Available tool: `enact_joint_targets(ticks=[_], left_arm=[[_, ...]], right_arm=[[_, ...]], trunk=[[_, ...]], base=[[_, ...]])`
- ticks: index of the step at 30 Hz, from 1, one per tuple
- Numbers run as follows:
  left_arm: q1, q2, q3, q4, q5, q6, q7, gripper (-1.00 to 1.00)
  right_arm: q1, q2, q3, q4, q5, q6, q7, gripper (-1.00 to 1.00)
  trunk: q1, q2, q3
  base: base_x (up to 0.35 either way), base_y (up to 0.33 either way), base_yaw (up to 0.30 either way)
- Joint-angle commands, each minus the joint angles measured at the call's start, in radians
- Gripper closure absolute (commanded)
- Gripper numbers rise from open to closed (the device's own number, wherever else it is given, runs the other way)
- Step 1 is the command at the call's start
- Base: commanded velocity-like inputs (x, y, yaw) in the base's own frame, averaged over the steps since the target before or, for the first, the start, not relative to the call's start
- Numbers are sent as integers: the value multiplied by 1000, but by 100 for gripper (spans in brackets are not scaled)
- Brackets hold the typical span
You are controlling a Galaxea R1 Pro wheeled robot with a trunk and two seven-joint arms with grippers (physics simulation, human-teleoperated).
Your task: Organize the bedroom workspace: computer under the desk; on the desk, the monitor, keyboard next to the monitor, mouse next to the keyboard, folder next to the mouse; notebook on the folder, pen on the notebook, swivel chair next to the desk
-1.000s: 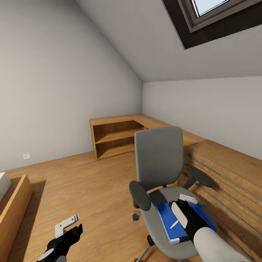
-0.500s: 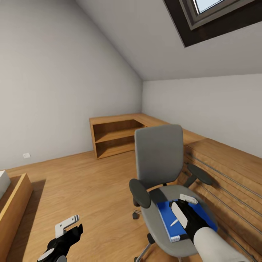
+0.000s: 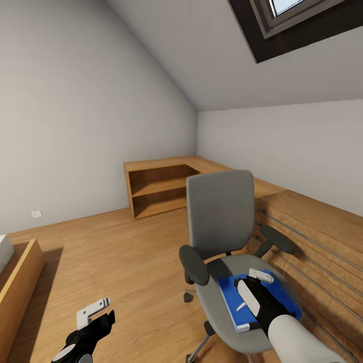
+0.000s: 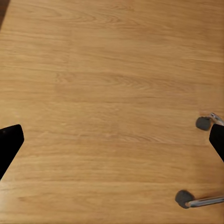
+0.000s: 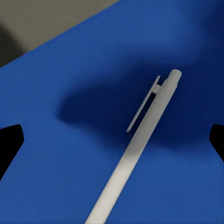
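Pale grey walls meet a sloped ceiling holding a dark-framed skylight. Below it, a low wooden corner shelf unit stands against the walls on a light wood plank floor. Wood panelling runs beside the unit.

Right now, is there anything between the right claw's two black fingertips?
Yes. In the right wrist view, the white pen lies on the blue folder, between the right gripper's spread fingertips.
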Motion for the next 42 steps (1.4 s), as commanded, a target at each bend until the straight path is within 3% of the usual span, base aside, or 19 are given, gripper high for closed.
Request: enact_joint_targets(ticks=[1, 11, 18, 42], left_arm=[[0, -1, 1, -2, 10, 2, 6, -100], [-1, -1, 2, -2, 10, 2, 6, -100], [0, -1, 2, -2, 10, 2, 7, -100], [0, -1, 2, -2, 11, 2, 8, -100]], right_arm=[[-1, -1, 6, -1, -6, 5, -7, -100], [0, -1, 5, -1, -6, 6, -7, -100], [-1, -1, 5, -1, -6, 6, -7, -100], [-1, -1, 6, -1, -4, 4, -8, -100]], trunk=[[4, -8, -4], [12, -22, -10], [38, -71, -32], [38, -71, -32]], base=[[0, 0, 0], [0, 0, 0], [0, 0, 0], [0, 0, 0]])
